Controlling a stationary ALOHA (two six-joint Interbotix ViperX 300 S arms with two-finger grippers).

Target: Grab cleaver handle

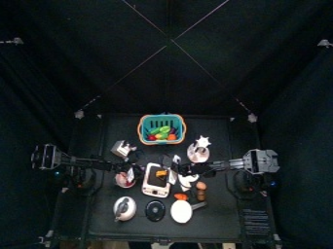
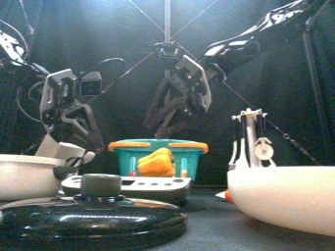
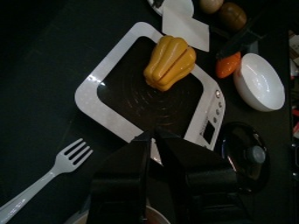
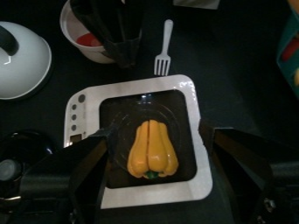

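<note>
At table centre: white tray (image 4: 82, 114) carrying a yellow bell pepper (image 4: 152, 149). Right gripper (image 4: 155, 133) hangs over it, jaws spread wide and empty. Left gripper (image 3: 152, 150) is beside the tray, jaws drawn together on nothing. Cleaver (image 2: 252, 142), probably the flat white piece, lies just right of the tray, untouched. Advice: approach from the right and close across the handle, clear of the blade.

Black curtains (image 1: 78, 49) close the pen on every side, hanging in soft folds. Thin pale rods (image 1: 136, 19) cross overhead and meet at the middle. The small black counter (image 1: 104, 131) sits below, dimly lit.
</note>
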